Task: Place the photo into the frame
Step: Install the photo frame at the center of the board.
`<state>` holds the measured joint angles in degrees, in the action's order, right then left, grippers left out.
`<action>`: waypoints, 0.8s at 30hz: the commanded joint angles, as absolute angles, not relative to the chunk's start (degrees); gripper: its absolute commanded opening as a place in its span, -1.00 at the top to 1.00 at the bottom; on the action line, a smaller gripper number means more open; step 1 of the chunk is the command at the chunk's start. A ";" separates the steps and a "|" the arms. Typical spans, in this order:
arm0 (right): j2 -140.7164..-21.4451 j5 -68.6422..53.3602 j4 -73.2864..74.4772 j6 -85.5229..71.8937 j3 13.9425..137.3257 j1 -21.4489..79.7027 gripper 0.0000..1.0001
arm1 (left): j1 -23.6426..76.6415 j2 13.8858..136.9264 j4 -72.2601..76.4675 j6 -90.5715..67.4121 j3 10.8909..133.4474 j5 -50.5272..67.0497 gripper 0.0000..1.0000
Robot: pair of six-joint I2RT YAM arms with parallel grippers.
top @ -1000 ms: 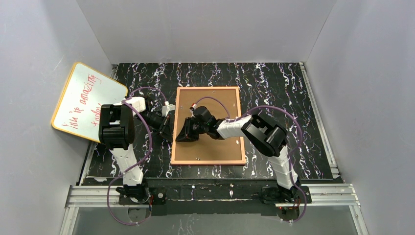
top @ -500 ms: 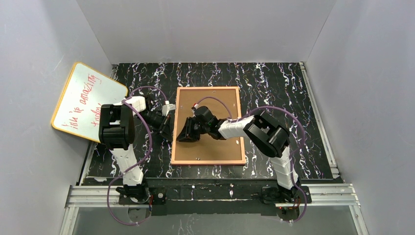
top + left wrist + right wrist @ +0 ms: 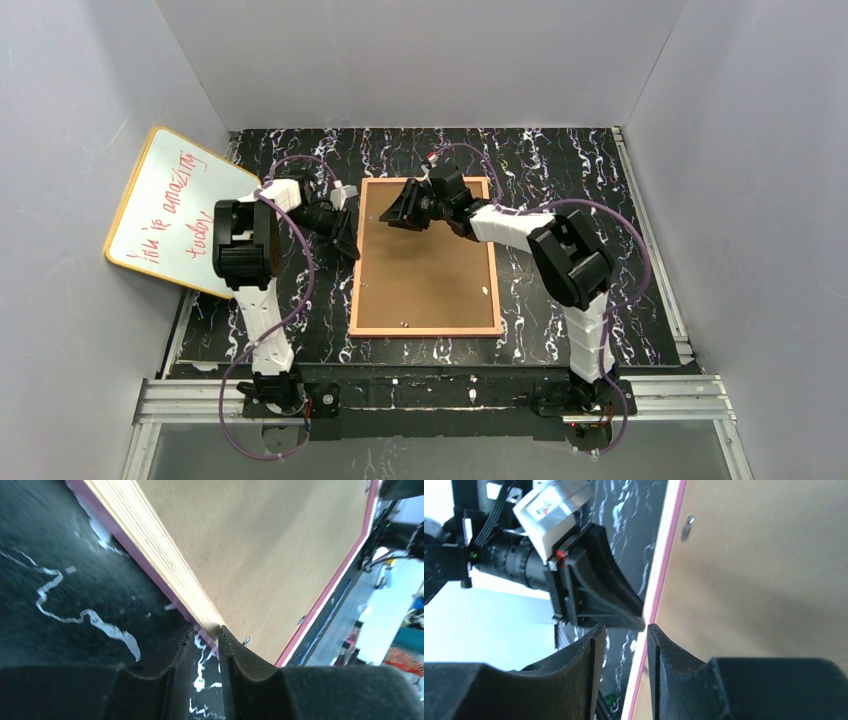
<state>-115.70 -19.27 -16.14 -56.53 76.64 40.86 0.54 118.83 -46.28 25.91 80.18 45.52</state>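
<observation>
I see the frame [image 3: 426,256] reverse-up mid-desk, long axis running top to bottom; left fingers [image 3: 202,640] pinch its upper-left edge, right fingers [image 3: 624,647] partly open straddle that corner; photo not visible.

Matt tan board back on the frame [image 3: 425,257] — pink rim — black marbled tabletop [image 3: 560,170].

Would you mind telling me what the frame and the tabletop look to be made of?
The frame looks like pink-painted wood: its edge shows pale layered grain in the left wrist view, and its matte tan back resembles fibreboard. The tabletop looks like black marble-pattern laminate or vinyl with white veins; I cannot tell which.
</observation>
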 commanded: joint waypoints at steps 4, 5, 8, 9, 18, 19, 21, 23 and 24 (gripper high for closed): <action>-125.35 -18.23 -10.67 -52.25 87.45 40.05 0.18 | 0.22 122.60 -43.09 21.02 84.51 45.29 0.70; -126.77 -18.20 -10.11 -52.21 89.11 40.10 0.19 | 0.26 122.65 -42.93 21.23 84.20 45.22 0.73; -130.65 -17.96 -8.24 -52.05 93.85 39.99 0.21 | 0.26 122.81 -42.30 21.68 83.10 45.36 0.82; -131.70 -17.86 -7.96 -52.10 95.02 39.99 0.21 | 0.26 122.86 -42.28 21.97 82.69 45.43 0.83; -138.62 -16.73 -6.15 -52.09 102.67 39.69 0.23 | 0.26 122.59 -41.32 23.57 80.19 45.47 0.86; -139.10 -16.97 -6.20 -52.23 103.11 39.67 0.24 | 0.26 122.61 -41.31 23.75 80.11 45.22 0.87; -140.03 -17.82 -6.47 -52.74 103.85 39.64 0.25 | 0.26 122.61 -41.22 24.14 79.78 45.12 0.87; -140.87 -18.75 -6.82 -53.39 104.50 39.70 0.27 | 0.26 122.51 -40.98 24.26 79.49 45.09 0.88; -141.19 -19.01 -7.04 -53.57 104.77 39.75 0.28 | 0.26 122.54 -40.96 24.33 79.38 45.17 0.87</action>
<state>-138.56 -18.33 -7.53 -53.12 102.37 39.86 -1.06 121.47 -44.03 21.02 82.00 49.39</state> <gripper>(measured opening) 0.368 0.084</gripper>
